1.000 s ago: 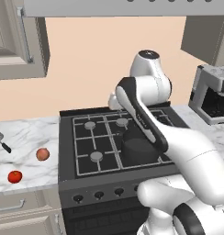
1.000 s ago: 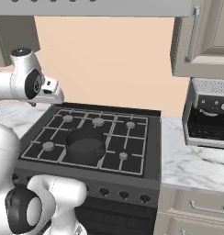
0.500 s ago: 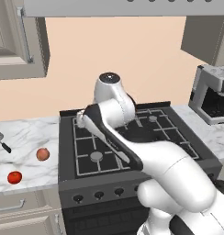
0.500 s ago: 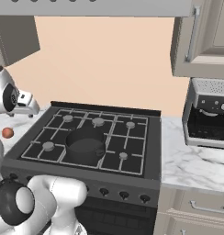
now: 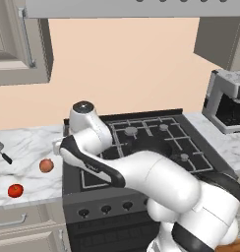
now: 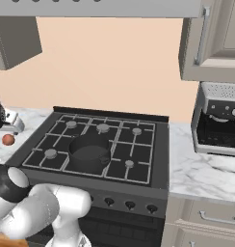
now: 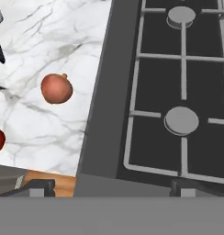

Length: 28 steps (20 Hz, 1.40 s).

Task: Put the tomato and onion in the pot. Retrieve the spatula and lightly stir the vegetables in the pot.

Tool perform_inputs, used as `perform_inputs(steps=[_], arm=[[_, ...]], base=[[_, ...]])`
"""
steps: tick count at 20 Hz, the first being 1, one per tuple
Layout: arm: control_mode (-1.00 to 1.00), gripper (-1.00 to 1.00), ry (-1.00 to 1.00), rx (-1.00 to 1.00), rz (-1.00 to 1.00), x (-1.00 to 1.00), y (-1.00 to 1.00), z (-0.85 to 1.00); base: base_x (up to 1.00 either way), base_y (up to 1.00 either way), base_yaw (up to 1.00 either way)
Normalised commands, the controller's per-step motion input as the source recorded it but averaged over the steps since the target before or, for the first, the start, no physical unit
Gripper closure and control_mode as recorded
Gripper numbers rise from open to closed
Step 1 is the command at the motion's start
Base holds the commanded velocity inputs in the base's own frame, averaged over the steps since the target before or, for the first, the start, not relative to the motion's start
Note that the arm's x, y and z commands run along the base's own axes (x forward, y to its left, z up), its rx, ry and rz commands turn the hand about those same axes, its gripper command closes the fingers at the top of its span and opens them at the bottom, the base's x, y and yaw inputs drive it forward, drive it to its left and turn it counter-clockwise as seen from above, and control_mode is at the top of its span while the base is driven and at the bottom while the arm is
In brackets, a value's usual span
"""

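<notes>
The tan onion [image 7: 56,88] lies on the marble counter left of the stove, and the bright red tomato [image 5: 15,190] sits nearer the counter's front. Farther left lies the spatula [image 5: 3,151], black handle toward the front. The dark grey pot [image 6: 90,153] stands in the middle of the stove with nothing in it. My gripper [image 7: 113,188] is open and holds nothing. It hovers over the stove's left edge, to the right of the onion [image 5: 46,165]. In the left base view my arm hides part of the pot.
The black gas stove [image 6: 138,166] has raised grates and several burners. A coffee machine [image 6: 219,120] stands on the counter to the right. Wall cabinets [image 5: 18,44] and a range hood hang above. The counter's front edge is close to the tomato.
My arm has swung left, from above the stove's middle to its left edge by the onion. The gripper stayed open. The vegetables, spatula and pot have not moved.
</notes>
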Motion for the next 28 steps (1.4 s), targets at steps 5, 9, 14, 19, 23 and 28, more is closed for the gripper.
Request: perform_inputs(steps=[5, 9, 14, 19, 23, 28], arm=[[-1.0, -1.0, 0.06, 0.0, 0.0, 0.27, 0.99, -0.26], [-1.0, -1.0, 0.02, 0.0, 0.0, 0.12, 0.28, -0.01], [-1.0, -1.0, 0.0, 0.02, 0.0, 0.44, 0.0, -0.22], [-1.0, -1.0, 0.0, 0.04, 0.0, 0.42, 0.0, -0.36], [-1.0, -1.0, 0.0, 0.02, 0.0, 0.09, 0.03, -0.18], [-1.0, -1.0, 0.1, 0.0, 0.08, 0.01, 0.14, -0.34]], base=[[0.0, 0.0, 0.0], [0.0, 0.0, 0.0], [0.0, 0.0, 0.0], [0.0, 0.0, 0.0], [0.0, 0.0, 0.0], [0.0, 0.0, 0.0]])
